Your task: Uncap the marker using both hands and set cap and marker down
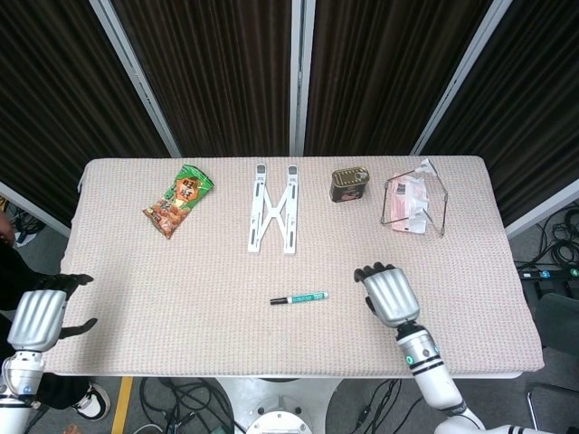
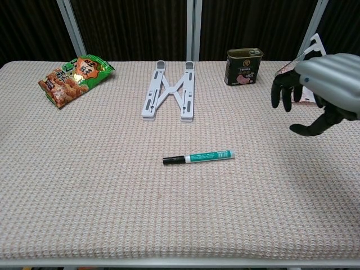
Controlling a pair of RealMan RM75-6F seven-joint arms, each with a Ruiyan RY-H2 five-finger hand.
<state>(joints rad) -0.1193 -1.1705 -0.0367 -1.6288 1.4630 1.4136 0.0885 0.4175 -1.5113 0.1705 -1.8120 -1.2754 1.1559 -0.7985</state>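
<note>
The marker (image 1: 299, 297) (image 2: 198, 157) lies flat near the middle of the table, its black cap pointing left and its green-and-white barrel to the right. My right hand (image 1: 387, 292) (image 2: 318, 90) hovers over the table to the right of the marker, open, fingers apart and holding nothing. My left hand (image 1: 41, 316) stays off the table's left edge, open and empty; only the head view shows it.
Along the back of the table (image 1: 181, 271) are a green snack bag (image 1: 177, 200), a white folding stand (image 1: 273, 207), a dark tin can (image 1: 348, 183) and a wire rack with a pink packet (image 1: 409, 201).
</note>
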